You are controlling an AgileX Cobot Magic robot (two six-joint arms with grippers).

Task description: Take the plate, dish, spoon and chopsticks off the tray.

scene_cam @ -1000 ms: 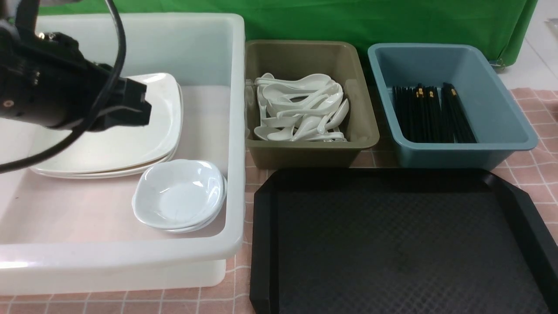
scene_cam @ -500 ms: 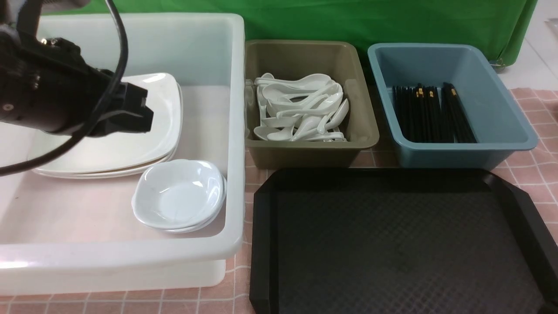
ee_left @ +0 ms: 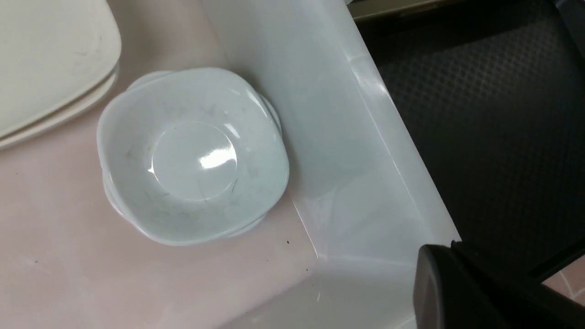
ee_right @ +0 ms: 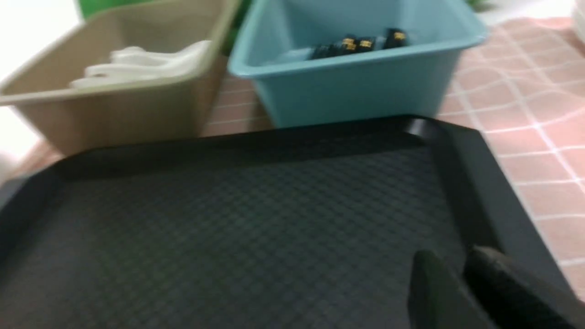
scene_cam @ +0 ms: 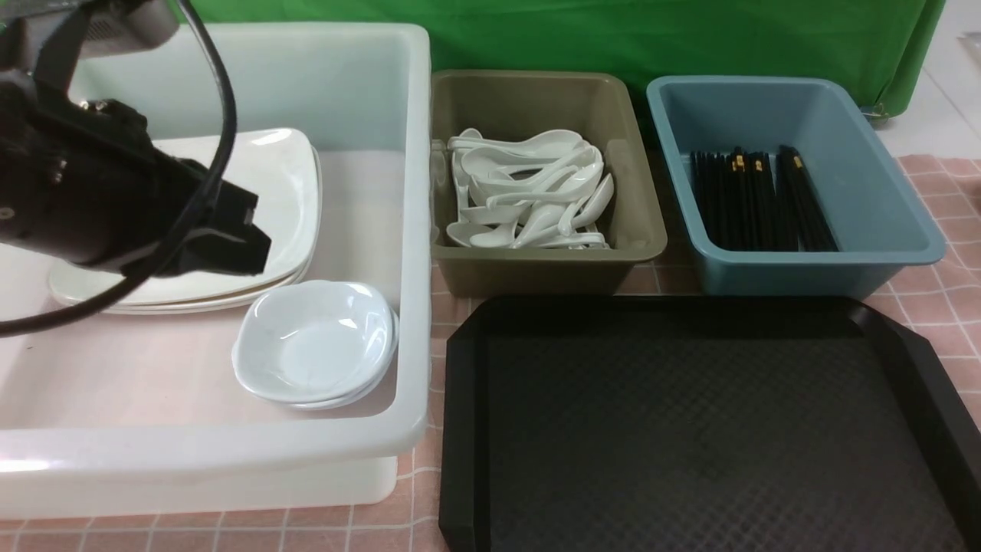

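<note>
The black tray [scene_cam: 690, 429] lies bare at the front right, and nothing is on it. Stacked white plates [scene_cam: 283, 176] and stacked small dishes [scene_cam: 314, 341] sit in the white tub. The dishes also show in the left wrist view [ee_left: 192, 155]. Spoons [scene_cam: 529, 192] fill the olive tub and black chopsticks [scene_cam: 759, 203] lie in the blue tub. My left gripper [scene_cam: 253, 238] hangs over the plates, shut and empty; in its wrist view its fingers [ee_left: 438, 278] are above the tub's corner. My right gripper [ee_right: 457, 265] is partly open and empty over the tray's right part [ee_right: 228, 219]; it is out of the front view.
The large white tub [scene_cam: 418, 230] fills the left side. The olive tub [scene_cam: 536, 100] and blue tub [scene_cam: 881, 176] stand behind the tray. A pink checked cloth [scene_cam: 943, 291] covers the table and a green backdrop closes the back.
My left arm has shifted slightly towards the front and now covers more of the plates. My right gripper has moved down and opened a little. The objects are unchanged.
</note>
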